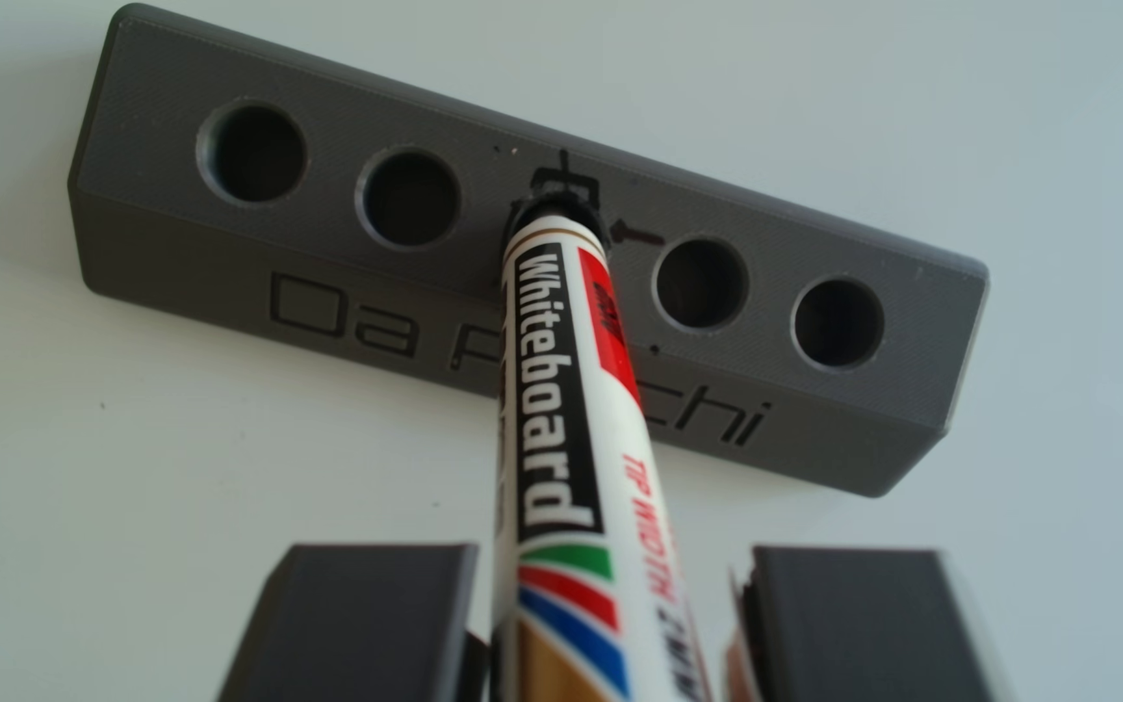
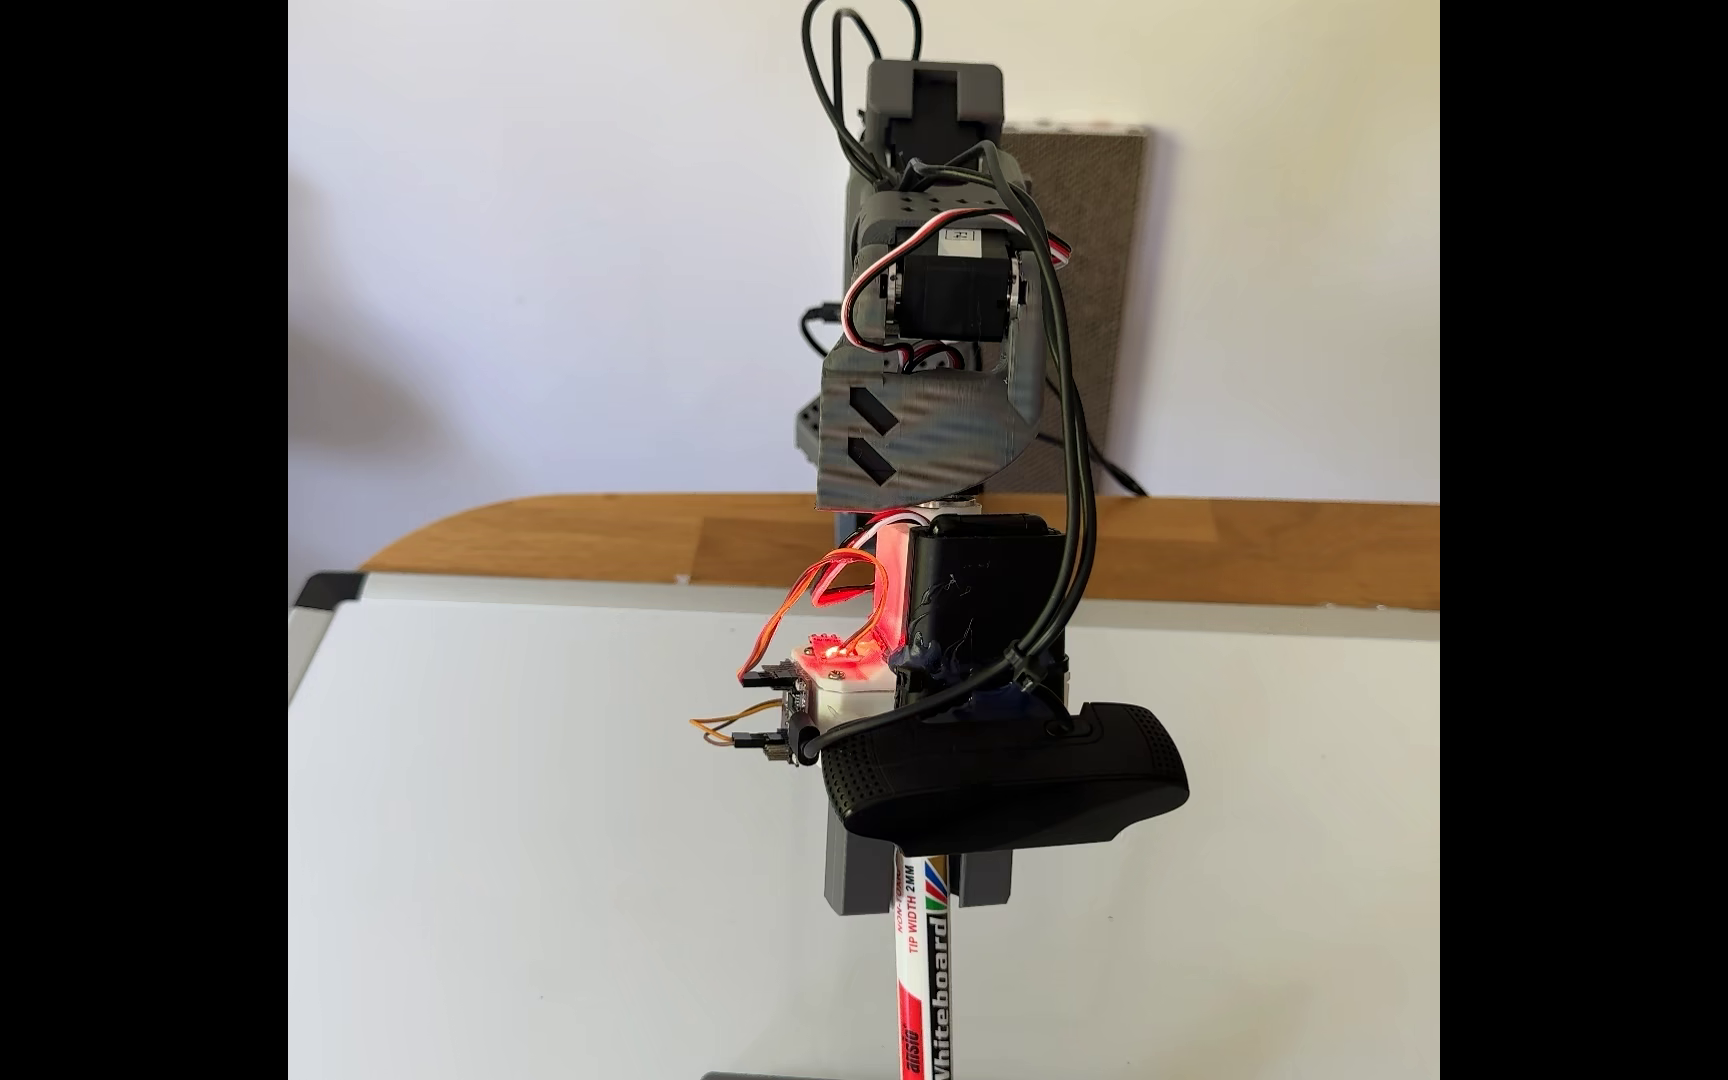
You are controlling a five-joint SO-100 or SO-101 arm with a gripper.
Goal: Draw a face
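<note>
Gripper (image 1: 613, 560) sits at 6 o'clock in the other view. My two dark grey fingers (image 1: 370, 621) stand either side of the whiteboard marker (image 1: 565, 418). The finger on the left of that view is at or against the barrel. The one on the right shows a sliver of white between it and the barrel. Jaws narrow, but I cannot tell if they are clamped on it.

The marker runs from 6 o'clock up toward 12 o'clock, with its far end down in the middle hole of the grey pen-holder block (image 1: 174, 270). The block lies on the whiteboard (image 1: 140, 540), slanting from 10 o'clock to 4 o'clock. It has five round holes on top; the other four are dark. Black pen scribbles (image 1: 565, 172) ring the middle hole. The engraved lettering (image 1: 343, 317) on the front face is partly hidden by the marker.

In the fixed view my arm (image 2: 927, 312) reaches toward the camera over the whiteboard (image 2: 527, 831). The gripper (image 2: 920, 903) is at 6 o'clock, with the marker (image 2: 927, 997) sticking out below it to the bottom edge. A black webcam (image 2: 1005, 779) is strapped above the fingers, and a small board glowing red (image 2: 839, 654) is at its 10 o'clock. A wooden tabletop (image 2: 1255, 550) is beyond the whiteboard.

The face: I cannot tell where it is.
</note>
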